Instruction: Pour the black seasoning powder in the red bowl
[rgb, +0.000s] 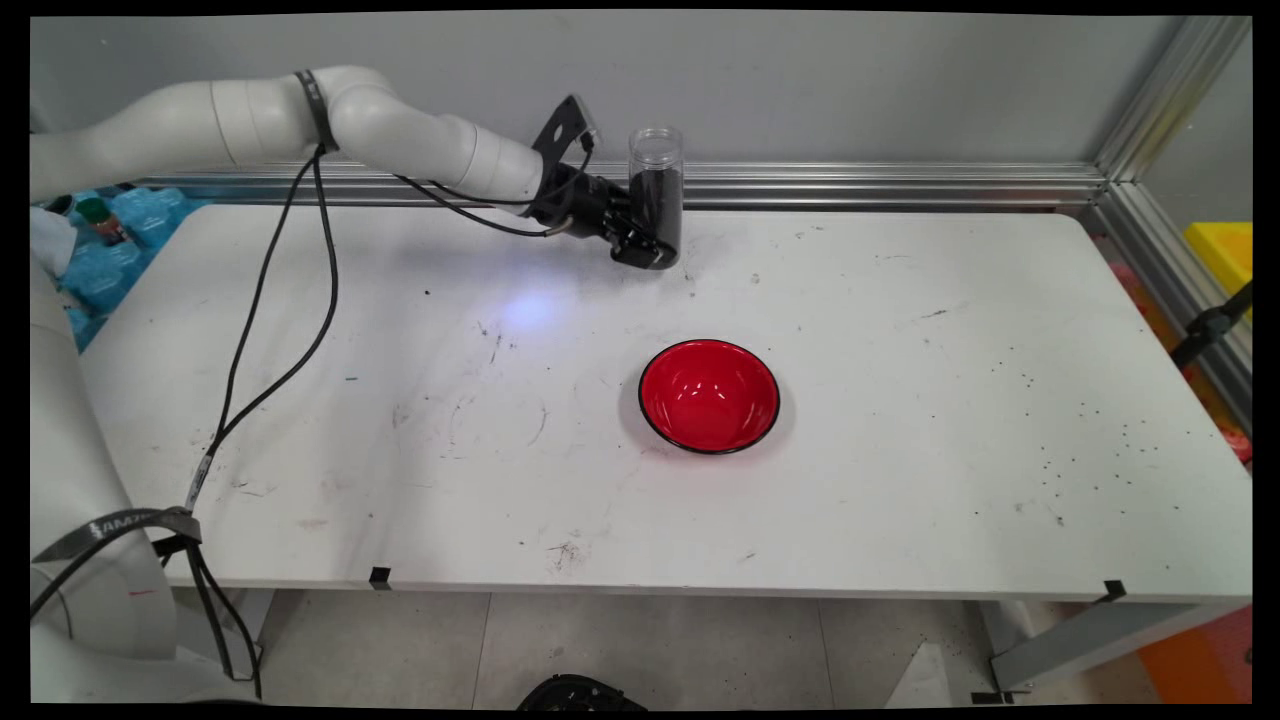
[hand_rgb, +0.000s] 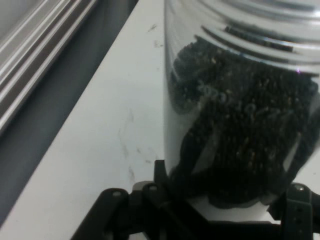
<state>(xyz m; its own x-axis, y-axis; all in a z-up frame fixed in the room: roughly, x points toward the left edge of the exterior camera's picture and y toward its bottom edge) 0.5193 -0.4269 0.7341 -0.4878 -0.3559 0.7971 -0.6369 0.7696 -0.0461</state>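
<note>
A: At the worktop's far edge, near the rail, the end effector sits around the lower part of a clear jar. The jar stands upright, with no lid that I can see, and is filled most of the way with dark grains.

B: Closed on it?

A: The hand view suggests so. The jar fills the space between the fingers, which lie against its sides near the base. I'd call it gripped.

B: How should it be handled, then?

A: My judgement: with the mouth open, the jar has to stay upright while it is held. The grip is low and the fill is heavy, so any tilt or jerk could tip the top outward or spill grains. Slow, level motion would suit it.

B: What else is about?

A: A red bowl with a black rim, apparently empty, stands well apart from the jar, nearer the camera and about mid-worktop. Dark specks are scattered on the right side. Black cables hang from the arm on the left.

B: Anything in the way?

A: Between jar and bowl the worktop shows only scuffs. The rail just behind the jar is the one close thing.
</note>
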